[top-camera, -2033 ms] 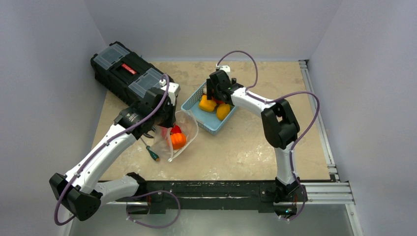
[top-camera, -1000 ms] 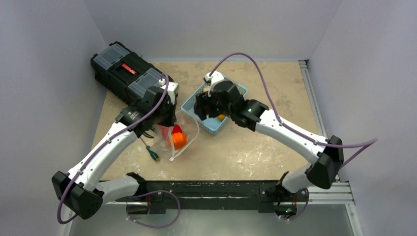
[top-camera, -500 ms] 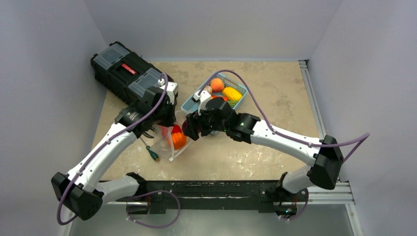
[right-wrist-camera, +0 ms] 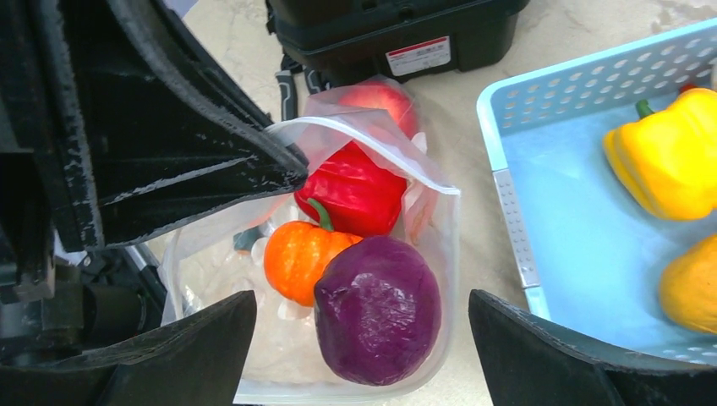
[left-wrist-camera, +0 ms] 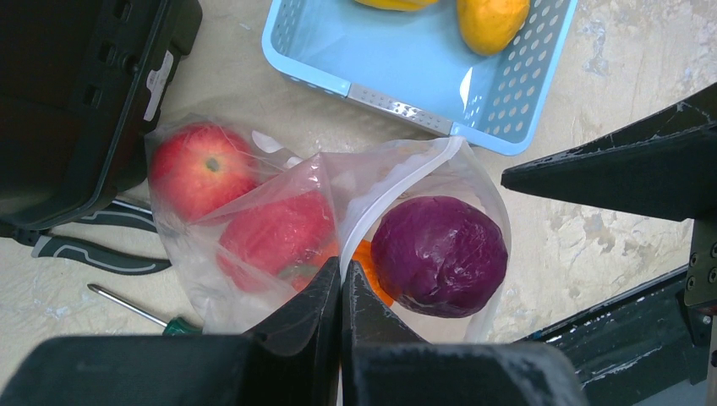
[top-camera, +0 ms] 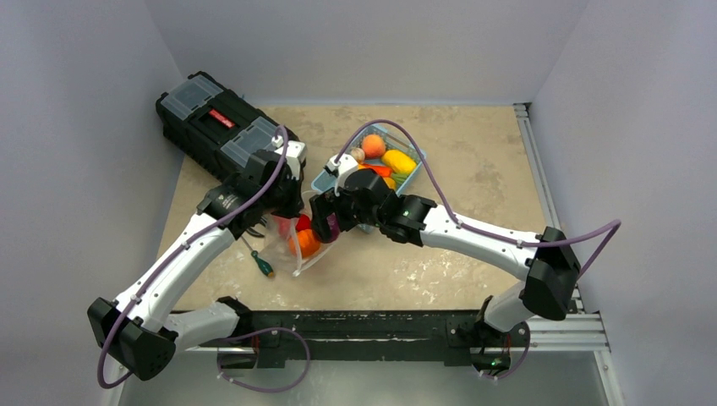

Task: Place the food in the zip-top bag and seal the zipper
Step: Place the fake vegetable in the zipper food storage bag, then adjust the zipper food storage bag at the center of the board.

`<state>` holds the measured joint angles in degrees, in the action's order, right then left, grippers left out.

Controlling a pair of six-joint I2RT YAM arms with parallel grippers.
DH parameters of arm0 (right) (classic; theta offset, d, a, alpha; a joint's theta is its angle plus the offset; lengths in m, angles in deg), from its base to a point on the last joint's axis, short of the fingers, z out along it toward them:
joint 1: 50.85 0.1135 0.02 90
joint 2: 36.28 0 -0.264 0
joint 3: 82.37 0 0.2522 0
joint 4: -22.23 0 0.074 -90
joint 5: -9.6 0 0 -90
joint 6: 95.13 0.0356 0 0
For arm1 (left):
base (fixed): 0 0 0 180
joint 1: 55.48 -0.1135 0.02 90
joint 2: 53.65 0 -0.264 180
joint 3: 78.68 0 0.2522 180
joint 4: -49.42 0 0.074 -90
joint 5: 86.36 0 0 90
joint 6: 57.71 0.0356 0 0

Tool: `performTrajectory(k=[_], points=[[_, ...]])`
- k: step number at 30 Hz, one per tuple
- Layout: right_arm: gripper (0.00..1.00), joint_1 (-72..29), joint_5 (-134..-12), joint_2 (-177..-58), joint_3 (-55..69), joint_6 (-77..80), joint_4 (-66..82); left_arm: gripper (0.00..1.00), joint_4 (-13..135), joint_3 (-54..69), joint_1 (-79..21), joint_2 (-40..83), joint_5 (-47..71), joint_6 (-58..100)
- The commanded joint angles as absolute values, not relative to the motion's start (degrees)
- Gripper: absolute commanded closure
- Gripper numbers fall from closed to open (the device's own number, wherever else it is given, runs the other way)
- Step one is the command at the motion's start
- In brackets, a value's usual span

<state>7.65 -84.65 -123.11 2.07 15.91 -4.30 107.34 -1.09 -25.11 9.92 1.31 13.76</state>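
Bag (left-wrist-camera: pixel 406 173) lies on table (top-camera: pixel 440 254) beside basket (right-wrist-camera: pixel 516 211), rim pinched in closed left gripper (left-wrist-camera: pixel 341 271). Over its mouth hangs right gripper (right-wrist-camera: pixel 362 298), spread wide. Inside, below those fingers: cabbage (right-wrist-camera: pixel 378 309), pepper (right-wrist-camera: pixel 355 194), pumpkin (right-wrist-camera: pixel 300 258).

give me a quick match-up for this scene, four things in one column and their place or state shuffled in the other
1 purple cabbage
2 yellow pepper
3 screwdriver
4 left gripper

a in the blue basket
b jaws shut on the edge of the zip-top bag
c inside that bag
d lying on the table beside the bag

Pairs: 1-c, 2-a, 3-d, 4-b
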Motion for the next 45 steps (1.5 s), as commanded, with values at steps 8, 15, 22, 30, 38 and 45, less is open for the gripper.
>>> performTrajectory(k=[8,15,22,30,38,45], points=[[0.3,7.6,-93.6,-116.8,-2.3,22.8,-4.5,1.0,104.4,-1.6,-25.7,7.9,1.4,13.0],[0.51,3.0,-87.0,-111.8,-9.8,28.1,3.9,1.0,104.1,-1.7,-25.7,8.0,2.4,13.0],[0.62,1.5,-84.4,-116.3,-8.3,26.4,7.9,1.0,104.1,-1.8,-25.7,8.3,2.6,13.0],[0.72,1.4,-81.1,-122.8,-5.3,24.6,10.4,1.0,104.1,-1.8,-25.7,8.6,2.7,13.3],[1.0,1.1,-77.1,-124.2,14.3,32.0,-7.7,1.0,109.1,1.7,-25.7,8.9,4.9,9.2],[1.0,0.8,-71.2,-128.7,24.8,34.6,-16.7,1.0,113.3,3.1,-25.7,0.9,8.0,0.2]])
